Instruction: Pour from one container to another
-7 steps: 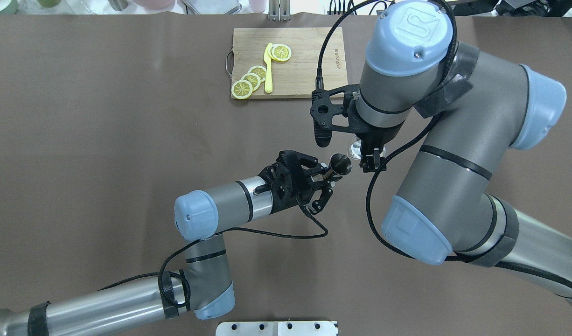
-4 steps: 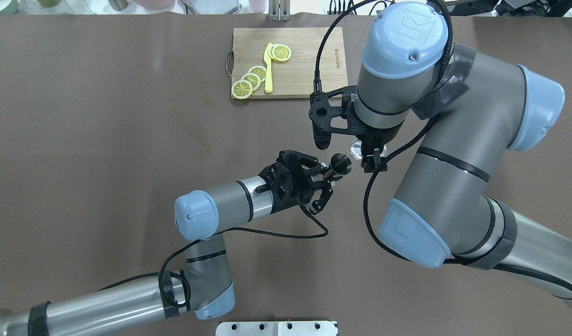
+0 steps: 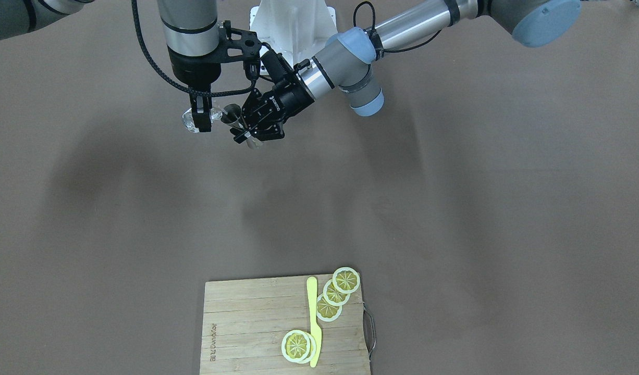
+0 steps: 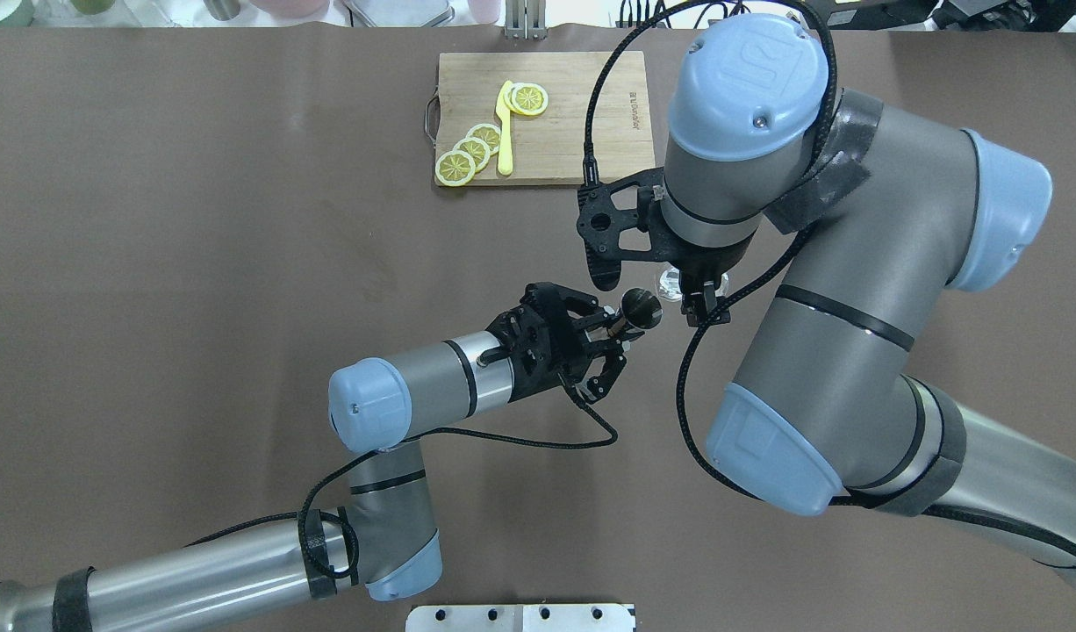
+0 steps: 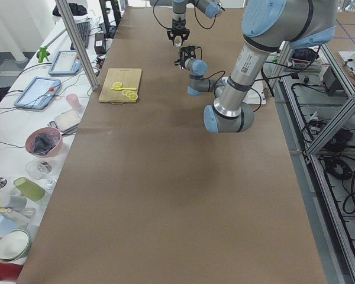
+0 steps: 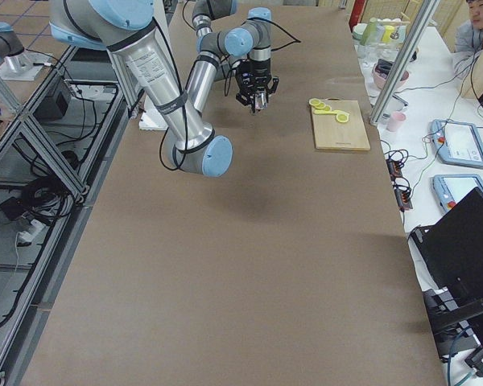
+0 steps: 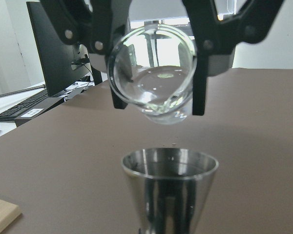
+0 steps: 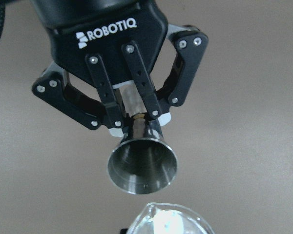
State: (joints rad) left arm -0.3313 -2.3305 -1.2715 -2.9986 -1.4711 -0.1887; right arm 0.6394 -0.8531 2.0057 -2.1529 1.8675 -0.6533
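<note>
My left gripper (image 4: 615, 330) is shut on the narrow waist of the steel jigger (image 4: 641, 307), holding it upright above the table. In the right wrist view the left gripper (image 8: 136, 117) pinches the jigger (image 8: 142, 168) from behind. My right gripper (image 4: 692, 297) is shut on the clear glass (image 4: 670, 283). In the left wrist view the glass (image 7: 154, 80) is tipped, its mouth toward the camera and its lip just above the jigger (image 7: 170, 187). The black fingers (image 7: 201, 83) clamp its sides. Whether it holds any liquid I cannot tell. The front view shows glass (image 3: 188, 121) and jigger (image 3: 231, 114) side by side.
A wooden cutting board (image 4: 582, 132) lies at the table's far middle, with lemon slices (image 4: 472, 149) and a yellow knife (image 4: 505, 132) on it. Bowls, cups and tablets stand on the side bench (image 5: 41, 142). A person sits at the edge of the right exterior view.
My right wrist has turned slightly, keeping the glass about where it was. The left arm and the jigger have stayed put.
</note>
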